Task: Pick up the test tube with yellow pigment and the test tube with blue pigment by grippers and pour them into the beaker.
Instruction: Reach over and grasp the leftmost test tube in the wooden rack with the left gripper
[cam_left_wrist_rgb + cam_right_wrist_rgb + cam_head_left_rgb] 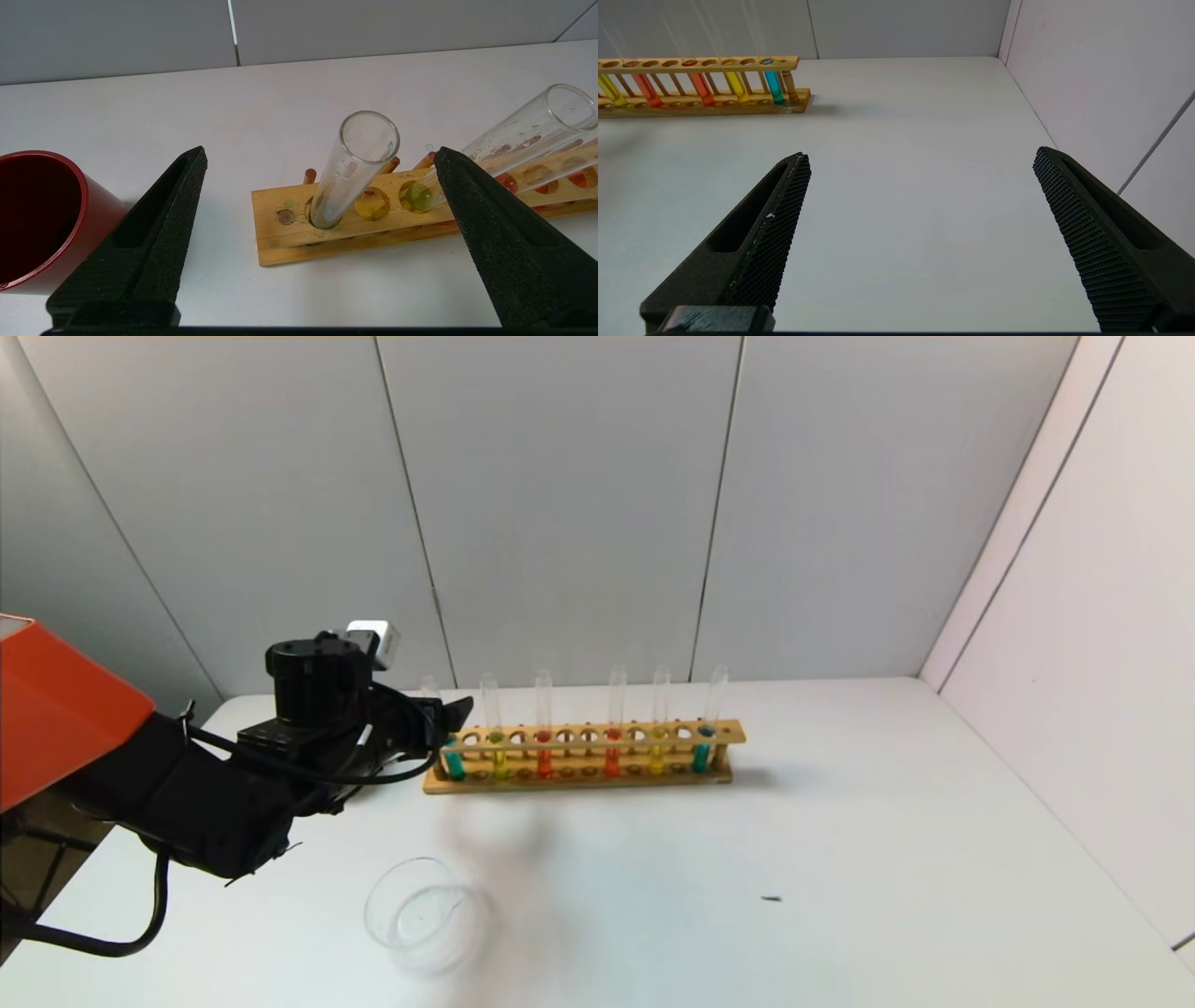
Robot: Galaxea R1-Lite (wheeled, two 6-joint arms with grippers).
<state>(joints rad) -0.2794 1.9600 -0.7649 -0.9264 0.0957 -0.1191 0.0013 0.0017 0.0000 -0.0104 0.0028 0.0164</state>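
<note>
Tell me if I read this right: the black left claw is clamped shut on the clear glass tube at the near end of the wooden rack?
Not quite. The left wrist view shows the left claw open, its fingers apart either side of the clear glass tube, which stands untouched in the wooden rack.

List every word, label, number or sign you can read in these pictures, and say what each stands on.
None can be read in any view.
Wooden rack: no markings.
Beaker: no graduations or print visible.
Red cup: plain.
Left end effector, open at the rack's end tube: no readable label.
Right end effector, open over the table: none.
</note>
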